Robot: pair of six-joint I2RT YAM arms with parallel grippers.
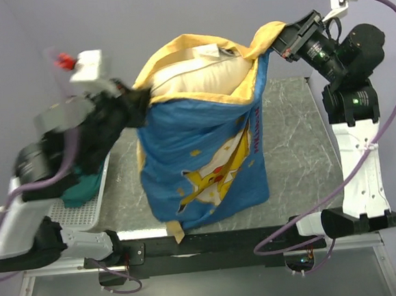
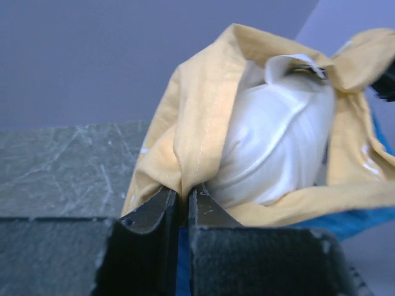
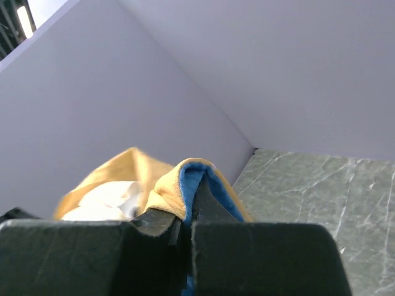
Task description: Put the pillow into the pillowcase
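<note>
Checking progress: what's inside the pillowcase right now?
The pillow shows white at the open top of the pillowcase; its lower part is hidden by the blue fabric.

Plain lavender-grey walls (image 1: pixel 175 26) meeting in a corner (image 3: pixel 254 148), grey-green marbled tabletop (image 1: pixel 294 154), white perforated tray (image 1: pixel 80 215) at its left edge, black rail (image 1: pixel 226 243) along the near side.
</note>
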